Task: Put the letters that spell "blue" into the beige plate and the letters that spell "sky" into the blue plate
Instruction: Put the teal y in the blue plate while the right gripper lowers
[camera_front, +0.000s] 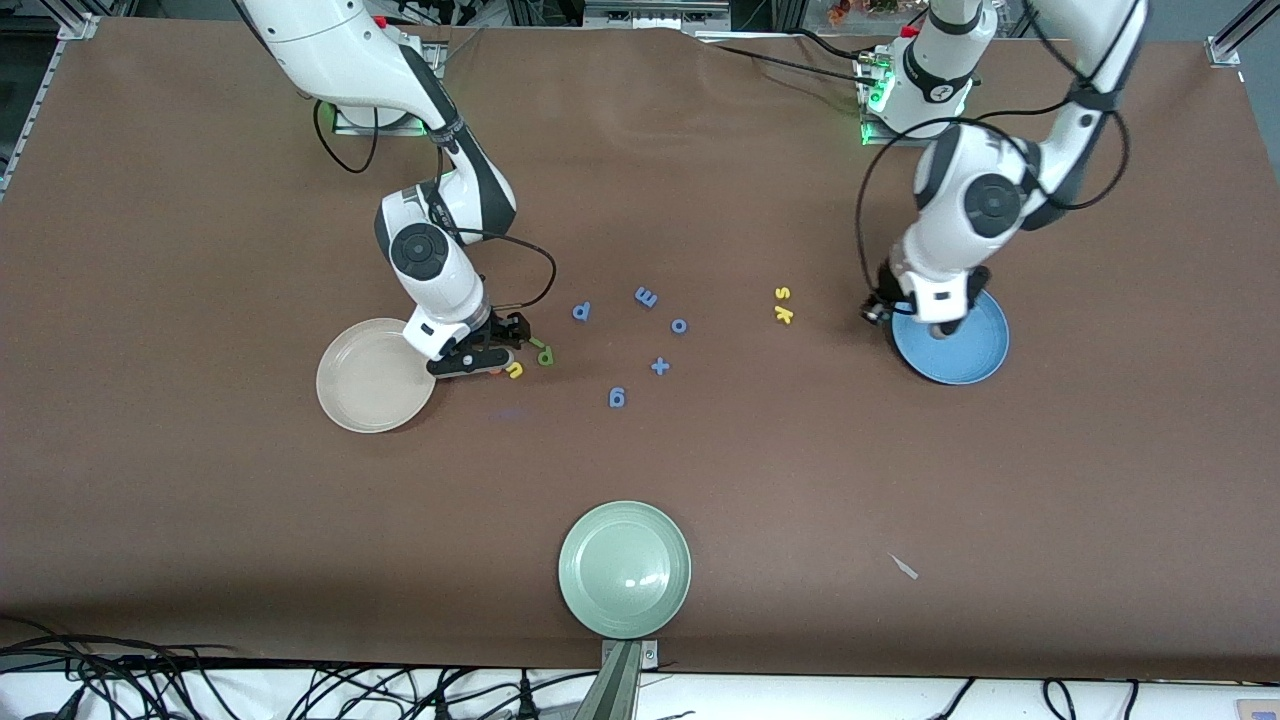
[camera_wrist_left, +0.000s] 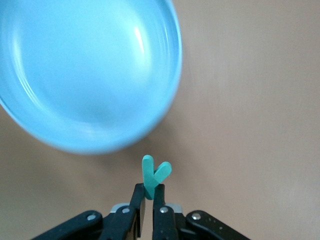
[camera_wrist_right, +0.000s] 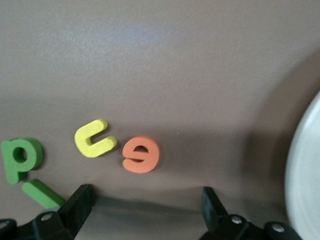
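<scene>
The left gripper (camera_wrist_left: 149, 197) is clenched on the teal y (camera_wrist_left: 154, 176), pinching its stem so the fork sticks up clear of the pads; it hangs over the table at the rim of the blue plate (camera_front: 975, 355), on the side toward the middle of the table. The right gripper (camera_wrist_right: 145, 200) stands spread wide and empty, low over the orange e (camera_wrist_right: 141, 154), just beside the beige plate (camera_front: 365, 385). Next to the e lie the yellow u (camera_wrist_right: 94, 138), then the dark-green p (camera_wrist_right: 21, 158) and the thin light-green l (camera_wrist_right: 41, 193), all close together and near that plate's edge. The yellow s (camera_front: 783, 293) and yellow k (camera_front: 784, 314) lie together on the table, between the blue plate and the scatter of five blue letters (camera_front: 648, 297) in the middle. Both task plates look empty, as does a pale green plate (camera_front: 624, 568) much nearer the front camera than the blue plate. The letters look like cut foam: matte, thick-edged, soft and very light, so a gentle pinch should do, but one could stick to a pad or tip on release. I would take each across a straight stroke, the e across its outer sides, since its neighbours lie close enough to be nudged. The plates are smooth, glossy and shallow-rimmed; the table cover is a dull brown mat.
</scene>
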